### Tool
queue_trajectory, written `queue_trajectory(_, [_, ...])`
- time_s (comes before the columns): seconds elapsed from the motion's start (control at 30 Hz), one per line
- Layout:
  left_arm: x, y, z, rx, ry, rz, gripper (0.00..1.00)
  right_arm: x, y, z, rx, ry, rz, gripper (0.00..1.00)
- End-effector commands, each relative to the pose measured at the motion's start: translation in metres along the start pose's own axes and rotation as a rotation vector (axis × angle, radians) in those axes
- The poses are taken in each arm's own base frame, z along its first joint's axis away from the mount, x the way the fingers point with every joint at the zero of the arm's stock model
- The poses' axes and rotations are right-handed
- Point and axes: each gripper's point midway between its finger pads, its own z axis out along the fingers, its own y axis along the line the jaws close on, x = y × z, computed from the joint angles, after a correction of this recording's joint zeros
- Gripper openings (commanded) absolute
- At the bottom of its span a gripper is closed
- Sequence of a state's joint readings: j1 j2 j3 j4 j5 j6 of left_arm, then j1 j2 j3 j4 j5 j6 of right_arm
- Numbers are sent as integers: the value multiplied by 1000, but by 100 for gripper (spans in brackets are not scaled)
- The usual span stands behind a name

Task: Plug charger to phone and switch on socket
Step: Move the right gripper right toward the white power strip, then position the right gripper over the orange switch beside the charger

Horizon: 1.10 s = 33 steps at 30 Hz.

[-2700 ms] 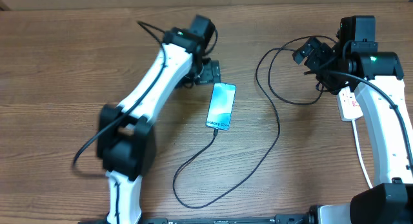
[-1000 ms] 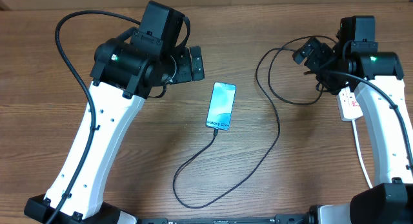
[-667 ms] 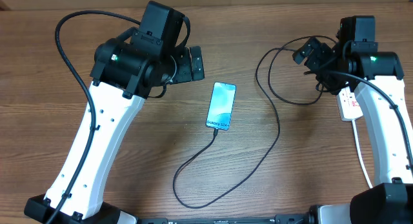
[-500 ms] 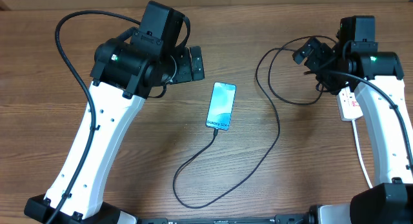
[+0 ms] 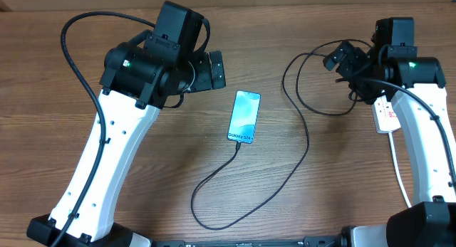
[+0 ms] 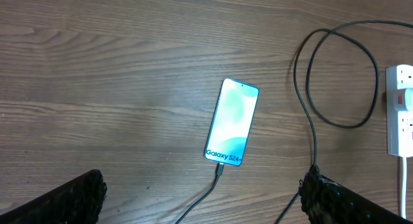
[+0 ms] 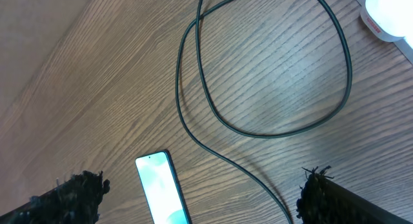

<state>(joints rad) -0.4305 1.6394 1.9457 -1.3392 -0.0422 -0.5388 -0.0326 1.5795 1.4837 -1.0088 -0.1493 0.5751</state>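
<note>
The left gripper (image 5: 216, 69) is found lifted clear of the phone (image 5: 244, 117), where it was bent close seconds ago; its jaws are spread wide and empty. The charger (image 5: 307, 144) is seen seated in the phone's lower edge, so plugging is judged done. The right gripper (image 5: 339, 55), equally wide and empty, is held above a cable loop beside the socket (image 5: 387, 116), whose switches are partly hidden by the arm.

table (image 5: 320, 204): matt grained wood | phone (image 5: 244, 117): glossy lit screen | charger (image 5: 308, 144): smooth black cable | socket (image 5: 387, 117): white plastic
</note>
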Motion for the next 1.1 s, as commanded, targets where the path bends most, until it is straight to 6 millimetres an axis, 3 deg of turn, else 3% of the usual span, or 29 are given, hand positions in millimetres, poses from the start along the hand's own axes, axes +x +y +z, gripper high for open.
queue_trajectory(0.0, [-3, 1, 2, -14, -8, 24, 100, -6, 2, -6, -4, -32, -11, 100])
queue_trajectory(0.67, [-3, 1, 2, -14, -8, 24, 99, -10, 8, -11, -58, -21, -81, 100])
queue_trajectory(0.83, [-3, 1, 2, -14, -8, 24, 100, -37, 6, -36, -120, -63, -71, 100])
queue_trajectory(1.0, [-3, 1, 2, -14, -8, 24, 100, -73, -14, -69, -131, -147, -36, 100])
queue_trajectory(1.07, [-3, 1, 2, -14, -8, 24, 99, -89, -31, -79, -116, -187, -8, 100])
